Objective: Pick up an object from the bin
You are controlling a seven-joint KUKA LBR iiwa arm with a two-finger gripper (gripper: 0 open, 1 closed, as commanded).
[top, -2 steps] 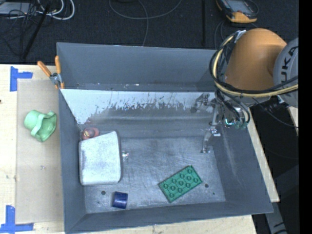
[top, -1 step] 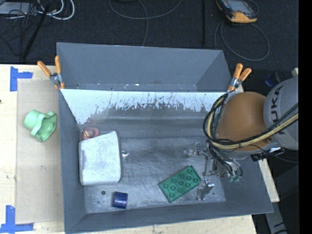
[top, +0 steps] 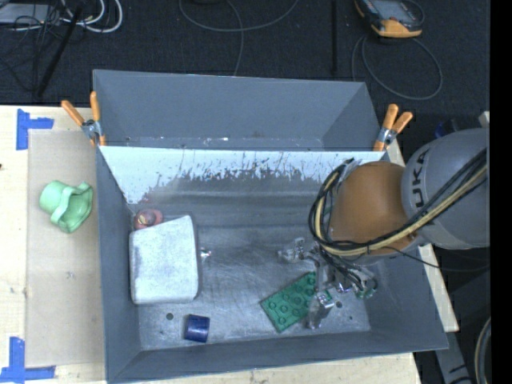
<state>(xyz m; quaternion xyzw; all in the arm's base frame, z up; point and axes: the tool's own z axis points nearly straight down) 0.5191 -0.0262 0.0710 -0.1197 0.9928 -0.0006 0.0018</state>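
You have the gripper [top: 322, 301] low in the near right of the bin [top: 240, 126], at the right edge of a flat green studded plate [top: 290, 301] lying on the floor there. You cannot tell whether the jaws are open or closed, because the wrist's cables clutter that spot. The other things lie well apart to the left: a white block [top: 165, 260], a small blue cap [top: 196, 327] just near of it, and a pinkish bit [top: 148, 218] at its far corner.
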